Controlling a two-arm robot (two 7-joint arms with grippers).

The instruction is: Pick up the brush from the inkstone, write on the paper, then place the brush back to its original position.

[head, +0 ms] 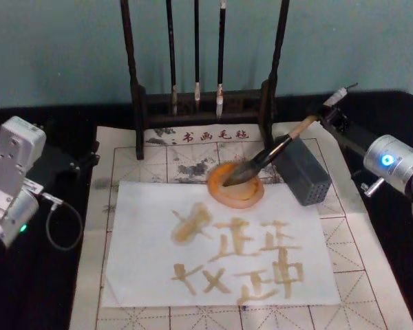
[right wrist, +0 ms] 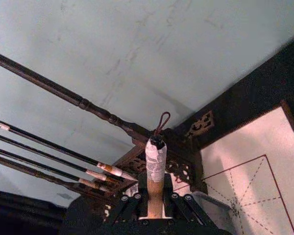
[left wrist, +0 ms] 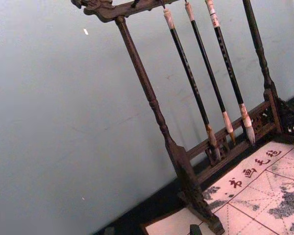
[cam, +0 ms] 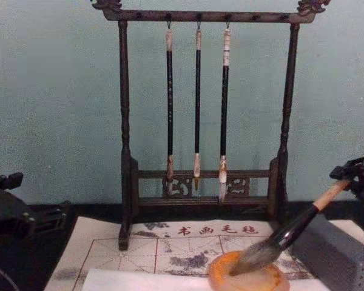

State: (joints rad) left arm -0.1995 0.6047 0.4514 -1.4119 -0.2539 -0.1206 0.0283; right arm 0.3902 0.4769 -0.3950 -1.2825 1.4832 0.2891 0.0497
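The brush [head: 261, 161] lies slanted, its bristle tuft down in the round orange inkstone [head: 224, 197] and its wooden handle rising to the right over the grey block. My right gripper [head: 328, 115] is at the handle's upper end. In the right wrist view its fingers [right wrist: 132, 208] close around the wooden handle just below the white cap [right wrist: 156, 161]. The chest view shows the brush [cam: 285, 233] dipping into the inkstone [cam: 218, 276]. The white paper [head: 144, 275] lies in front of the inkstone and carries several amber-brown characters. My left gripper [head: 79, 161] is parked at the left, off the mat.
A grey perforated block [head: 304, 172] stands just right of the inkstone, under the brush handle. A dark wooden rack [head: 206, 103] with three slim hanging brushes stands at the back. The cream grid mat [head: 372, 275] lies under everything on the black table.
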